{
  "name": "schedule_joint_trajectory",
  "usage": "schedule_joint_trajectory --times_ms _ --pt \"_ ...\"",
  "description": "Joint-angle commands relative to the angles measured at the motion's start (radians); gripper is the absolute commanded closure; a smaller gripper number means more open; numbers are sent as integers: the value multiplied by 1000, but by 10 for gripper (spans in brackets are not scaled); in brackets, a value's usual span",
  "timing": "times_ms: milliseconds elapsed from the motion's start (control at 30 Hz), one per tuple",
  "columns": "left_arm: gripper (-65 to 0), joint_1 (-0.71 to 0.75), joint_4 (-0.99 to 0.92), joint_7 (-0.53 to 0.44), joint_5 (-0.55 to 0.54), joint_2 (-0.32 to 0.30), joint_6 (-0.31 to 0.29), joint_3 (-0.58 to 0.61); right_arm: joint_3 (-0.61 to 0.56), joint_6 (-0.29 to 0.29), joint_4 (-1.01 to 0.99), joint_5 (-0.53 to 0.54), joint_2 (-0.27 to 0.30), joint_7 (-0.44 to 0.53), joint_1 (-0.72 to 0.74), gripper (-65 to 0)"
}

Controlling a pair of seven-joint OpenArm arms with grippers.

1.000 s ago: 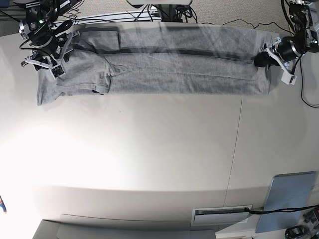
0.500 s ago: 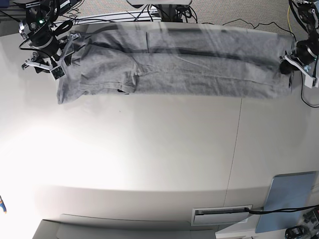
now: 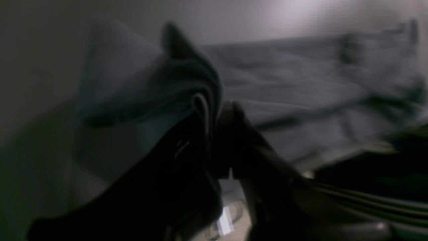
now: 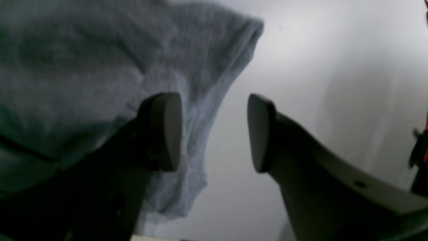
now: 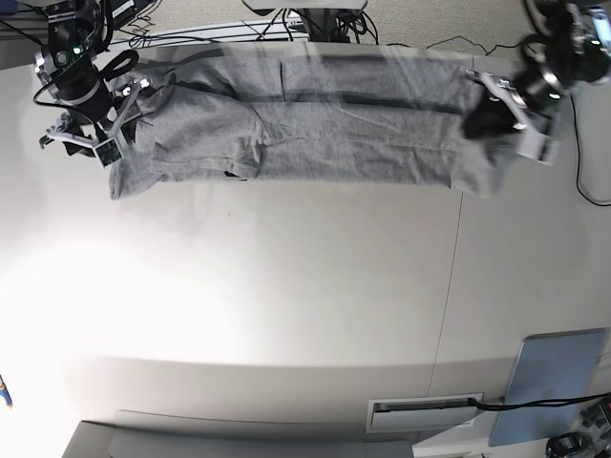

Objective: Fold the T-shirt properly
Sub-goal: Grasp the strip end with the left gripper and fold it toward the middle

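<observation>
- Stretched in a long band across the far side of the white tabletop [image 5: 315, 286]: the heather-grey T-shirt [image 5: 315, 134], folded lengthwise, dark seam lines running along its upper half; creased around the middle
- At the base view's right end, the left hand [image 5: 489, 119] clamped on a bunched wad of the T-shirt [image 3: 294, 100]; cloth seen pinched in layered folds between the dark fingers [image 3: 234, 134] in the left wrist view, blurred; that end of the garment drawn up into a peak, the corner below it hanging down toward the tabletop
- At the base view's left end, the right hand [image 5: 100, 134] poised over the T-shirt's sleeve end; jaws apart in the right wrist view, the right hand [image 4: 214, 130] holding nothing, pale tabletop [image 4: 317, 67] visible in the gap
- One of the right hand's fingertips [image 4: 167, 130] set in front of the T-shirt [image 4: 100, 67], the other over bare tabletop; touching the cloth or hovering above it: cannot tell
- Sleeve corner of the T-shirt lying loose, its rounded edge toward the tabletop's open area
- Well apart at the near right corner: a grey-blue panel [image 5: 554, 382]; beside it a white slotted fixture [image 5: 425, 412] with a black cable [image 5: 492, 405]; more cables [image 5: 315, 24] beyond the far edge
</observation>
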Motion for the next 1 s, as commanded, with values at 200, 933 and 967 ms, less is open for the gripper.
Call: schedule_joint_trajectory --times_ms 200,933,967 --pt "0 -15 16 -130 144 80 143 308 9 -9 16 -2 15 14 21 -311" --pt "-61 -108 -27 -201 423 187 288 653 9 -9 16 -2 15 -8 21 -311" --pt "-126 -108 -27 -200 419 187 259 653 9 -9 16 -2 15 -8 21 -311"
